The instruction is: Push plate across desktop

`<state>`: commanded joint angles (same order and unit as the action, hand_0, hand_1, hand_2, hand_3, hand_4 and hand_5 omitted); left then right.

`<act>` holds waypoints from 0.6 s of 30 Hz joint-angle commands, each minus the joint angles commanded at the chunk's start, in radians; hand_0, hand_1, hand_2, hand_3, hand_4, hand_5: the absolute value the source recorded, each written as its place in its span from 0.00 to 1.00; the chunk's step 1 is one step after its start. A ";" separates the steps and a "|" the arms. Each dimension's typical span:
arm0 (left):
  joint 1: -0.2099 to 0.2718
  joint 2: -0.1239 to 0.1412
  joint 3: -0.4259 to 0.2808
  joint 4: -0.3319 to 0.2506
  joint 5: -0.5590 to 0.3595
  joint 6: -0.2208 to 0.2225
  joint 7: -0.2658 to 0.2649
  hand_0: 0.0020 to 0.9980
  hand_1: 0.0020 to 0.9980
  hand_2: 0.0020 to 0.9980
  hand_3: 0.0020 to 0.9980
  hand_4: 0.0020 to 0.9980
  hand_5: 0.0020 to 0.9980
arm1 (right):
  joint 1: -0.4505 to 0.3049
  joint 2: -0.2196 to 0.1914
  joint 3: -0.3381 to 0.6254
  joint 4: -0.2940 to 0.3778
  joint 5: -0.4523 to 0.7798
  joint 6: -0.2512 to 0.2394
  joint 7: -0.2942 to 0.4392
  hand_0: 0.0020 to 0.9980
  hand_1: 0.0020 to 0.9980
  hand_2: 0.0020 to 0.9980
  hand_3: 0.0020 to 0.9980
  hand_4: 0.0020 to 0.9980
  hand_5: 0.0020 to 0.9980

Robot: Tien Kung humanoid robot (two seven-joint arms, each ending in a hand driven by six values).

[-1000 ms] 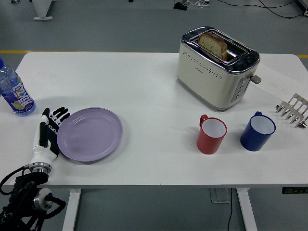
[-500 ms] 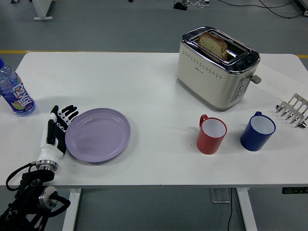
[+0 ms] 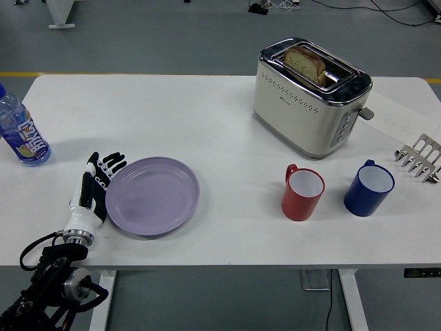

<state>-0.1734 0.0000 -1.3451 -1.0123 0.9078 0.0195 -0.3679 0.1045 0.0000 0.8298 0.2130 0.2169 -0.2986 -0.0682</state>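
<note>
**Ana:** Fingers (image 3: 105, 167) of the left hand (image 3: 94, 189) are stretched out flat, grasping nothing; they press edge-on against the left rim of the plate (image 3: 152, 196), which lies near the front edge of the table (image 3: 172, 110), well to the left of the red mug (image 3: 302, 193).

**Ben:** What could spoil it from here?

**Ana:** My guess is the contact point; the hand touches the plate's rim towards its upper left, so the plate may turn or slide off the fingertips rather than travel straight; if it veers towards the front edge it could end up hanging over it.

**Ben:** And further along?

**Ana:** The red mug stands in the line of travel, with the blue mug (image 3: 368, 187) just beyond it; a long push could knock the plate into the red mug and shove or tip it; the toaster (image 3: 309, 98) sits behind the red mug and looks out of the way. The bottle (image 3: 21, 129) is far left of the plate, behind the hand, so no risk there.

**Ben:** What differs from a second ago?

**Ana:** Plate and hand have both shifted right, towards the red mug, and the gap to the bottle has widened; the fingers keep the same flat pose; everything else stays put. The right hand is not in view.
</note>
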 joint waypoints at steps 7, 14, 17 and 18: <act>0.000 0.000 0.032 -0.006 -0.003 0.002 0.000 0.79 0.77 0.74 0.62 0.54 1.00 | 0.000 0.000 0.002 0.000 -0.007 -0.001 -0.001 0.57 0.47 0.62 0.62 0.40 0.57; -0.007 0.000 0.079 -0.018 -0.010 0.003 0.001 0.79 0.77 0.74 0.62 0.54 1.00 | 0.002 0.000 0.001 0.000 -0.006 -0.001 -0.001 0.57 0.47 0.62 0.62 0.40 0.57; -0.008 0.000 0.099 -0.018 -0.012 0.004 0.003 0.79 0.77 0.74 0.62 0.54 1.00 | 0.002 0.000 0.002 0.000 -0.008 -0.001 -0.001 0.57 0.47 0.62 0.62 0.40 0.57; -0.007 0.000 0.103 -0.018 -0.014 0.004 0.004 0.79 0.77 0.74 0.62 0.54 1.00 | 0.002 0.000 0.002 0.000 -0.007 -0.001 -0.001 0.57 0.47 0.62 0.62 0.40 0.57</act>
<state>-0.1808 0.0000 -1.2422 -1.0308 0.8941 0.0238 -0.3641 0.1065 0.0000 0.8315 0.2131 0.2095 -0.2994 -0.0688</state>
